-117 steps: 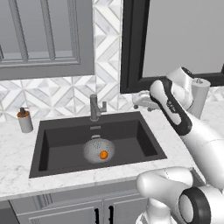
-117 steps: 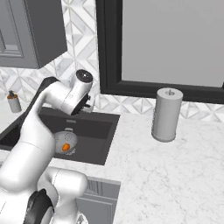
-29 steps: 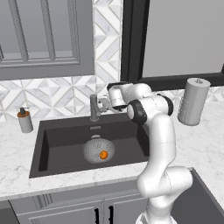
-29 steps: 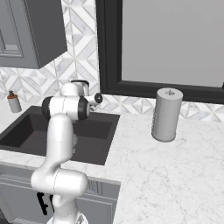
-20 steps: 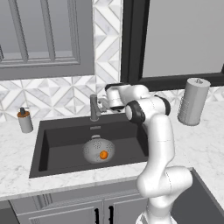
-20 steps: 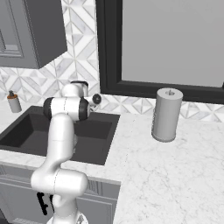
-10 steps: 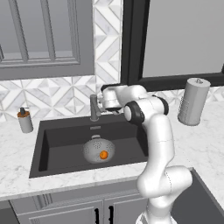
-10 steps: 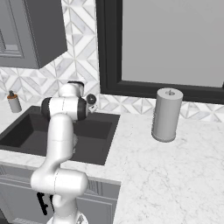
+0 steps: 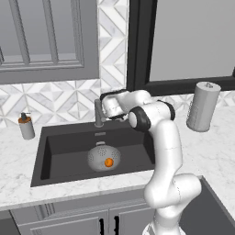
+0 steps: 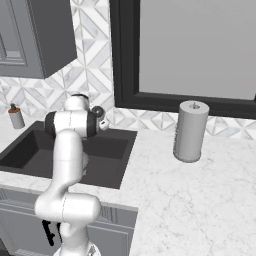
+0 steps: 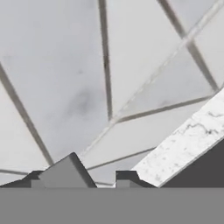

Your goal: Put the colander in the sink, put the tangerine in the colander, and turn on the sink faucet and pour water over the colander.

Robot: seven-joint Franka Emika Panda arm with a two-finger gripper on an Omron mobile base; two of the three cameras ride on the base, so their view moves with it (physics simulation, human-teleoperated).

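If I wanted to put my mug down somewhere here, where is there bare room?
Bare marble counter spreads right of the dark charcoal sink, in front of the grey paper-towel roll. A smaller patch lies beside the small grey soap dispenser bottle. It is crowded mid-sink, where the grey holed colander holds the orange tangerine, and at the grey faucet.

The sink point(image 9: 59, 151) is a matt dark charcoal basin, set in a smooth white marble counter point(image 10: 200, 200) with grey veins. The colander point(image 9: 102, 157) and the sink faucet point(image 9: 98, 113) look like dull grey metal, the tangerine point(image 9: 109, 162) is smooth orange, and the wall tiles point(image 11: 87, 78) are matt pale grey.
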